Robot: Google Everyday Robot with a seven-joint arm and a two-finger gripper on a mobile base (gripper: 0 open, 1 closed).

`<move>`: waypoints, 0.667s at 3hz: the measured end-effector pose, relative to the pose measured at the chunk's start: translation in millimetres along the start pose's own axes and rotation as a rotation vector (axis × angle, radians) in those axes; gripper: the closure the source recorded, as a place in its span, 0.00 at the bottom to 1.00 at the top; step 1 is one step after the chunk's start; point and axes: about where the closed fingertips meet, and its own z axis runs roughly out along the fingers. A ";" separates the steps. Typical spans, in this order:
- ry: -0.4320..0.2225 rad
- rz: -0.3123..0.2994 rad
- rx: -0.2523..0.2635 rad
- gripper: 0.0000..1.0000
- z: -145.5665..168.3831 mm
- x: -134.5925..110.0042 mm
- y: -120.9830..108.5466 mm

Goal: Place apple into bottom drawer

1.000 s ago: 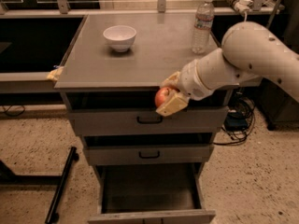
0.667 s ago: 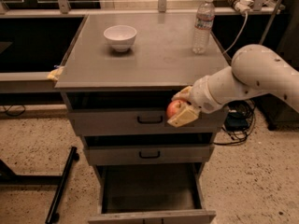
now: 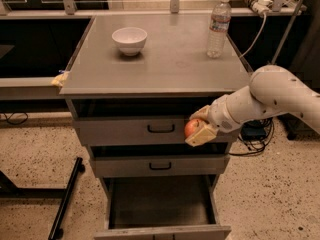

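My gripper is shut on the red-orange apple and holds it in front of the top drawer's front panel, right of its black handle. The white arm reaches in from the right. The bottom drawer is pulled open below, its dark inside showing, with its plain grey front panel at the frame's bottom edge. The apple hangs above the drawer's right half.
A white bowl and a clear water bottle stand on the grey cabinet top. Two shallower drawers with black handles sit above the open one. A black stand leg lies on the speckled floor at left. Cables hang at right.
The gripper with the apple has moved down and to the right, from the cabinet top's front edge to in front of the top drawer.
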 end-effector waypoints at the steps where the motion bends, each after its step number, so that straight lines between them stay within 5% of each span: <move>1: 0.040 -0.021 -0.001 1.00 39.6 66.5 15.7; 2: 0.032 -0.031 0.026 1.00 91.9 148.1 17.7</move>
